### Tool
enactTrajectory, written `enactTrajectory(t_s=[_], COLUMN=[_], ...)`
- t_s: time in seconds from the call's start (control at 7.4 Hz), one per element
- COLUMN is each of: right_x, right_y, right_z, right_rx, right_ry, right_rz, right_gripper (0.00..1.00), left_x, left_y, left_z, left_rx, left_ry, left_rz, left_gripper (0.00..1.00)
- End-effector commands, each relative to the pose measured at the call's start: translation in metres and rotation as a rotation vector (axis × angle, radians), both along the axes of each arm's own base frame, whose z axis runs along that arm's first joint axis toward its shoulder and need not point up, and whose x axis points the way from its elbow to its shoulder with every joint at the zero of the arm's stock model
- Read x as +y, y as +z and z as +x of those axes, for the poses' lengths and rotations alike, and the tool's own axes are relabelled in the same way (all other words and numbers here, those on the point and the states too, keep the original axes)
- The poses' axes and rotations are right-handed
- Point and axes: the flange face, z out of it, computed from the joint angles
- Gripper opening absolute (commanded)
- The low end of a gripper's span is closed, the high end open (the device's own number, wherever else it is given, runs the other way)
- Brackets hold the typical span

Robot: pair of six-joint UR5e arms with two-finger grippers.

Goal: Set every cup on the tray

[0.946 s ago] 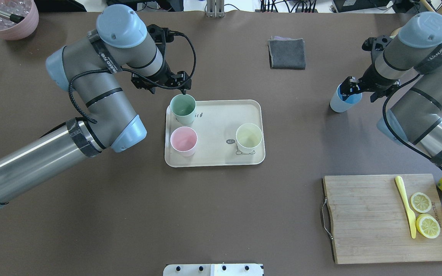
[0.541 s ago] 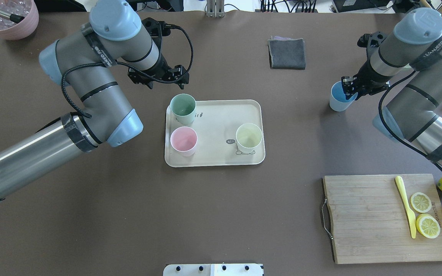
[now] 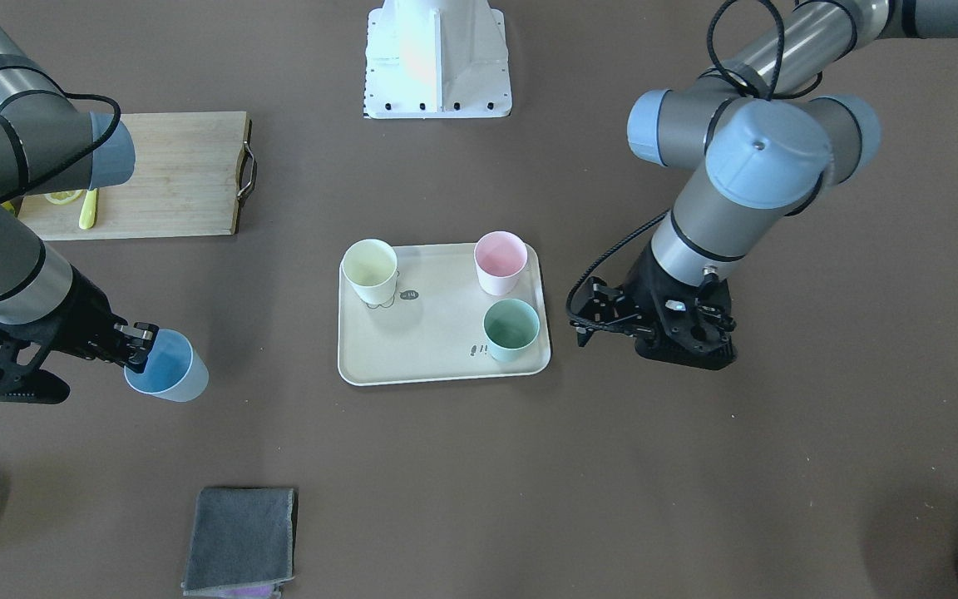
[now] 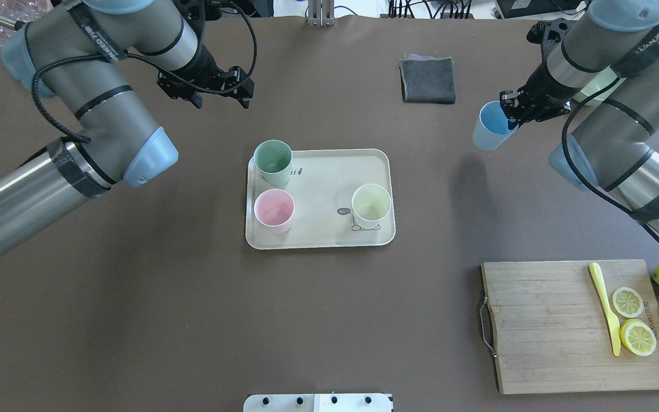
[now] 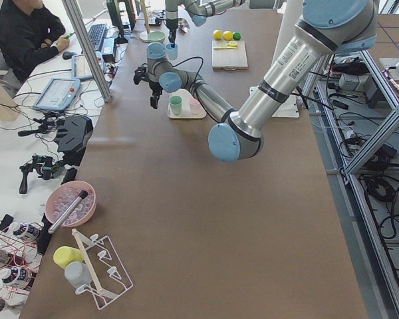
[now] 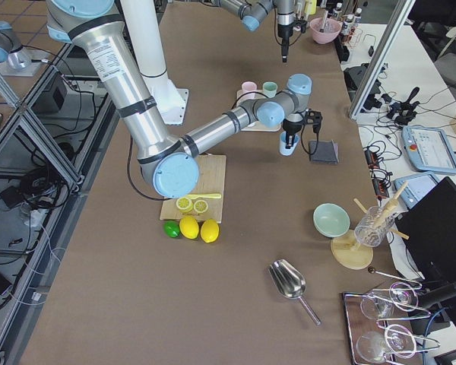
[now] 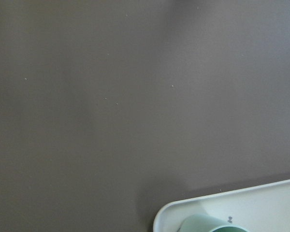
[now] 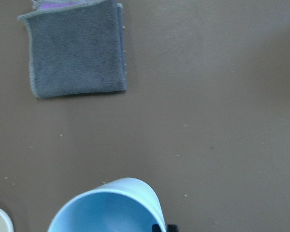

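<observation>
Three cups (image 4: 272, 157) on tray (image 4: 324, 183) | my right claw (image 4: 508, 116) pinches tilted blue cup (image 4: 488, 130) by rim | left claw (image 4: 219, 96) released, empty | I fear the thin rim pinch slipping mid-carry

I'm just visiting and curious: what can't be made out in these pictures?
- Mint cup: only a sliver shows at the left wrist view's bottom edge.
- Blue cup: its lower part is cut off by the right wrist view's bottom edge.
- Tray print: too small to read in any view.
</observation>
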Motion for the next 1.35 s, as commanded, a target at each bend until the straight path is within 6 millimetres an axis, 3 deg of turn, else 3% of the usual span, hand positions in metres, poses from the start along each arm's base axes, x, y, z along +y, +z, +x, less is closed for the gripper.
enactTrajectory(t_s=[0.0,0.14,0.27,0.41,0.54,0.68,0.95,1.22], right_x=[0.006,0.014,0.024,0.037,0.042,0.045,0.049,0.054], right_y=[-0.051,-0.06,-0.073,-0.085,-0.103,-0.118,-0.113,-0.103], right_z=[-0.04,-0.06,-0.084,-0.11,-0.136,-0.162,-0.198,-0.215], right_rx=[-0.026,-0.018,-0.017,-0.015,-0.015,-0.013,-0.017,-0.028], right_ry=[0.03,0.033,0.044,0.056,0.065,0.073,0.064,0.043], right_rz=[-0.041,-0.025,-0.025,-0.037,-0.038,-0.055,-0.017,-0.007], right_gripper=[0.0,0.0,0.0,0.0,0.0,0.0,0.0,0.0], left_x=[0.001,0.006,0.001,0.001,0.004,0.007,0.008,0.008], left_y=[0.053,0.072,0.097,0.112,0.13,0.152,0.164,0.168], left_z=[-0.092,-0.117,-0.155,-0.173,-0.179,-0.201,-0.211,-0.217], left_rx=[-0.043,-0.048,-0.064,-0.076,-0.096,-0.108,-0.119,-0.122], left_ry=[-0.013,-0.018,-0.051,-0.08,-0.085,-0.109,-0.122,-0.13], left_rz=[0.093,0.105,0.111,0.086,0.069,0.034,0.008,0.001], left_gripper=[0.98,0.98,0.98,0.98,0.98,0.98,0.98,0.98])
